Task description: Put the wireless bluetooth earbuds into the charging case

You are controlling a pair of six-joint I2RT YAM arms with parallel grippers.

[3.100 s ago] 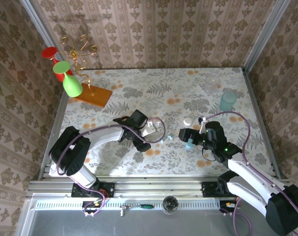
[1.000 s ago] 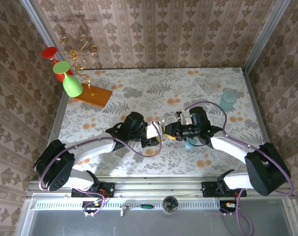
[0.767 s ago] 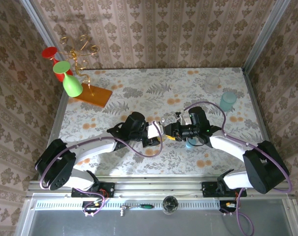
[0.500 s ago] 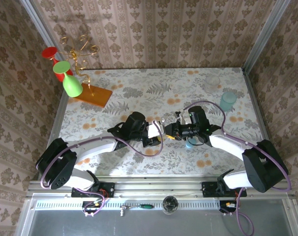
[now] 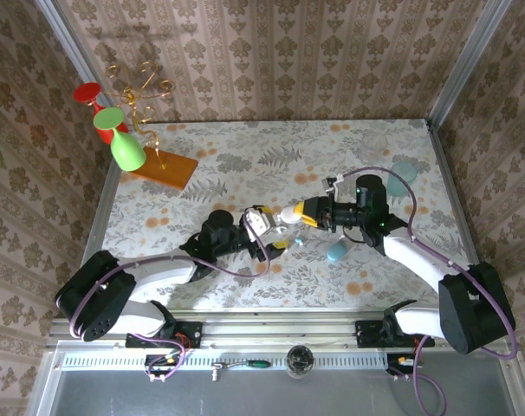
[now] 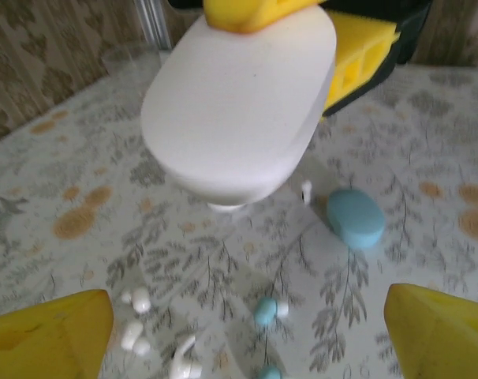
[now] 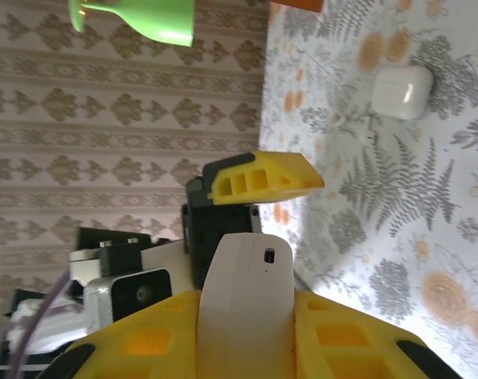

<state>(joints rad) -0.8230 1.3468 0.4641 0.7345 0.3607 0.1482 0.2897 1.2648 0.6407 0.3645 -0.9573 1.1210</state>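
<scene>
Floral worktop (image 5: 245, 147): at frame centre, right jaws clamp the white charging case (image 5: 289, 212) aloft, likely steadying it for loading; left jaws gape apart just lower left; several earbuds (image 6: 265, 311) lie loose underneath.

Earbuds (image 6: 264, 311) on table (image 6: 428, 158), charging case (image 6: 239, 103) aloft

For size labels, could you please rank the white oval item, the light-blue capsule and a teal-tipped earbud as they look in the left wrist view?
1. white oval item, though it is held nearer the camera, which inflates it.
2. light-blue capsule.
3. teal-tipped earbud, clearly smallest.
</scene>
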